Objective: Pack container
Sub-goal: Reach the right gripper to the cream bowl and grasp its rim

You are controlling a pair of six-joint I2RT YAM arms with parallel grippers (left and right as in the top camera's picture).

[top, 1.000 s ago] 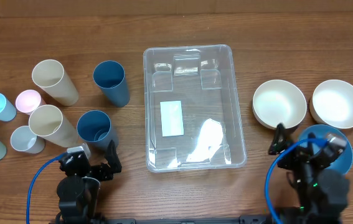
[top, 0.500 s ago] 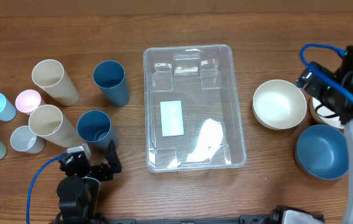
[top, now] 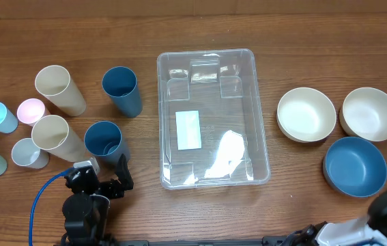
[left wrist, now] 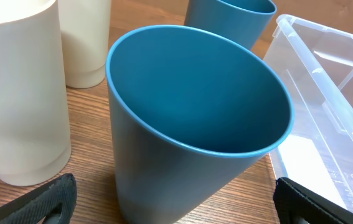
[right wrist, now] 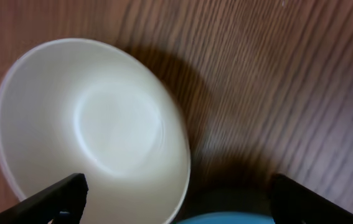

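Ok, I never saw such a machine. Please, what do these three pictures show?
Two robot arms work at a wooden table. The wide picture looks down from above; the other two come from wrist cameras. In the middle stands an empty clear plastic container, eight cups on its left, two white bowls and a blue bowl on its right. The left gripper is open before a dark blue cup; the right gripper is open near one white bowl. Neither holds anything.
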